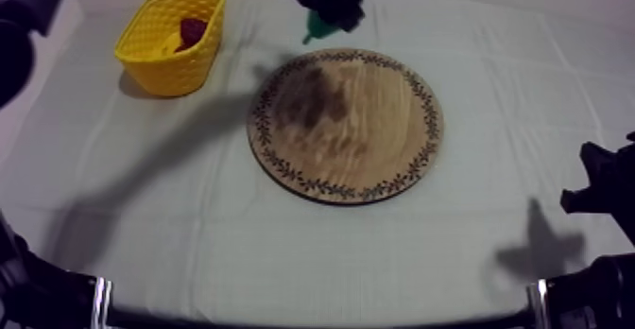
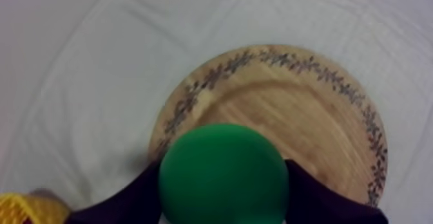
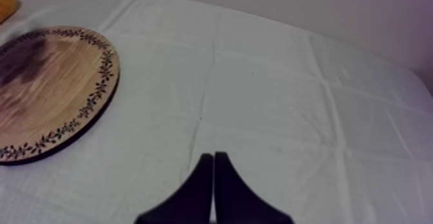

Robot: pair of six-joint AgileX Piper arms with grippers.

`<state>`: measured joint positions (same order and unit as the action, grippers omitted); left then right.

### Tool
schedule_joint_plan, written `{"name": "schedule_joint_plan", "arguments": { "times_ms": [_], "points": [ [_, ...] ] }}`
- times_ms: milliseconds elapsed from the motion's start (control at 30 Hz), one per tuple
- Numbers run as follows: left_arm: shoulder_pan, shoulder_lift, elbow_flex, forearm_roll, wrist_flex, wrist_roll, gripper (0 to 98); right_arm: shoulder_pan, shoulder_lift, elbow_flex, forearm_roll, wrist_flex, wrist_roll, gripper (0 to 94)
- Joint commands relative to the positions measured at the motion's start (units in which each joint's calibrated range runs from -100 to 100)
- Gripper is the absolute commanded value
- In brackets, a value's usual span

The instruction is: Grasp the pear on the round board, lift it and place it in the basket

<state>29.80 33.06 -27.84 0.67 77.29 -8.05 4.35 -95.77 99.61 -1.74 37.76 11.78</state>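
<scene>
My left gripper [image 1: 324, 16] hangs above the far edge of the round wooden board [image 1: 346, 123], shut on the green pear [image 1: 317, 27]. In the left wrist view the pear [image 2: 223, 174] bulges between the two black fingers [image 2: 122, 201], with the board [image 2: 316, 117] below it. The yellow basket [image 1: 173, 40] stands at the far left of the table and holds a small red fruit [image 1: 193, 30]; a corner of the basket [image 2: 29, 208] lies near the left finger. My right gripper [image 3: 213, 168] is shut on nothing, low over the cloth to the right of the board [image 3: 51, 88].
The right arm [image 1: 600, 186] rests at the table's right edge. A dark shadow of the left arm lies across the cloth between the basket and the board.
</scene>
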Motion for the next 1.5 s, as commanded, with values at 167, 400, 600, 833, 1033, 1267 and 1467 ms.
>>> {"name": "schedule_joint_plan", "arguments": {
  "times_ms": [167,400,600,833,1033,1267,1467],
  "points": [
    [-7.2,-17.5,17.4,-0.95,-0.1,-1.9,53.9,0.0,0.0,0.1,0.0,0.0,0.0,0.5],
    [-14.8,-20.0,21.2,-3.48,-5.7,-1.8,55.6,0.0,0.0,0.1,0.0,0.0,0.0,0.5],
    [-19.5,-16.0,21.6,-4.89,-11.8,0.5,54.0,0.0,0.0,0.1,0.0,0.0,0.0,0.5],
    [-22.0,-9.1,20.1,-5.84,-16.7,6.3,53.6,0.0,0.0,0.1,0.0,0.0,0.0,0.5],
    [-23.3,-5.3,19.7,-5.46,-17.2,8.5,52.1,0.0,0.0,0.1,0.0,0.0,0.0,0.5],
    [-23.5,-4.0,19.7,-5.42,-16.3,8.6,57.9,0.0,0.0,0.1,0.0,0.0,0.0,0.5],
    [-23.4,-3.9,18.5,-5.98,-14.0,8.7,85.8,0.0,0.0,0.1,0.0,0.0,0.0,0.5]
  ]
}}
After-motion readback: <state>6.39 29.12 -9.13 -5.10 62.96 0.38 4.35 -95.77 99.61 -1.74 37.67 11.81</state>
